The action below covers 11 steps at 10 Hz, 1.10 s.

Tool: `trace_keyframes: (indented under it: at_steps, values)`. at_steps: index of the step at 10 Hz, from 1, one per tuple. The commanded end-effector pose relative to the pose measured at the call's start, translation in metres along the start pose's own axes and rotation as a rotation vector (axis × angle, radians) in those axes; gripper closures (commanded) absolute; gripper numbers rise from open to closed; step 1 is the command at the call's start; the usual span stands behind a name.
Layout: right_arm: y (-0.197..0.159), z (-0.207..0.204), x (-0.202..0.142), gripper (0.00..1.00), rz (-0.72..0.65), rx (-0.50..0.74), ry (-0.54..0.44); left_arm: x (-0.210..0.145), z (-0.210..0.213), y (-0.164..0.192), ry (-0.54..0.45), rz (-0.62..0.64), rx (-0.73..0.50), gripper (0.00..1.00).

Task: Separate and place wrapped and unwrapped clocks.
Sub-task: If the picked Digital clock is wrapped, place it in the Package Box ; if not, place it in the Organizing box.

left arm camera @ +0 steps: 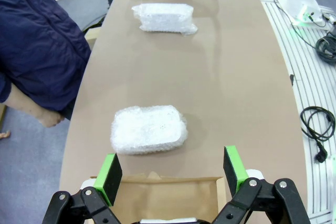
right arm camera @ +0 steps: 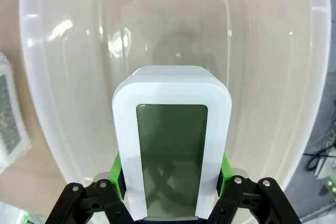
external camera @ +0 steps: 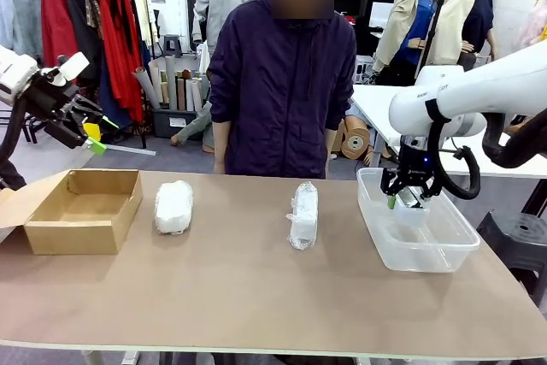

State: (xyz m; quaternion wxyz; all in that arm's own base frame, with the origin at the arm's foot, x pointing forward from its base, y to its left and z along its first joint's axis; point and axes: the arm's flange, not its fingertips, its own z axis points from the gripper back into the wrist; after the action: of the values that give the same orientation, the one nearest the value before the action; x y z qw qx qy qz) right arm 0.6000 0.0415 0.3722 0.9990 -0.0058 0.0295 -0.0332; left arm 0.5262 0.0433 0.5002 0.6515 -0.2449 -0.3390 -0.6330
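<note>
Two tools on record. Right tool (right arm camera: 172, 176) is clamped on the bare clock (right arm camera: 171, 145), held over the clear tub (external camera: 427, 256) at the right end of the desk (external camera: 256, 297). The clock's long axis runs along the fingers, with its screen facing the wrist camera. Left tool (left arm camera: 173, 171) hangs wide open and empty, raised near the cardboard box (external camera: 77, 232). The brown desk carries the first wrapped clock (external camera: 173, 207) just beside the box and the second wrapped clock (external camera: 303, 214) mid-desk, long axis near-to-far. A person (external camera: 282, 83) stands at the far edge, with a clothes rack (external camera: 85, 6) behind.

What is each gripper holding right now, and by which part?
The right gripper clamps the bare white clock by its two long side edges, above the clear tub. The left gripper is open and holds nothing.
</note>
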Motion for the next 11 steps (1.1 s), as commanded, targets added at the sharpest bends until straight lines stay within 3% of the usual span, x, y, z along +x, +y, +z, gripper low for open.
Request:
trace_keyframes:
  at_steps: [1, 11]
  values:
    - [0.001, -0.012, 0.004, 1.0, -0.025, -0.039, -0.025, 0.001, 0.0, -0.004, 0.002, -0.004, -0.003, 0.0]
    - [-0.007, -0.054, 0.001, 1.0, -0.019, 0.014, 0.009, 0.001, 0.0, -0.004, 0.002, -0.004, -0.003, 0.0]
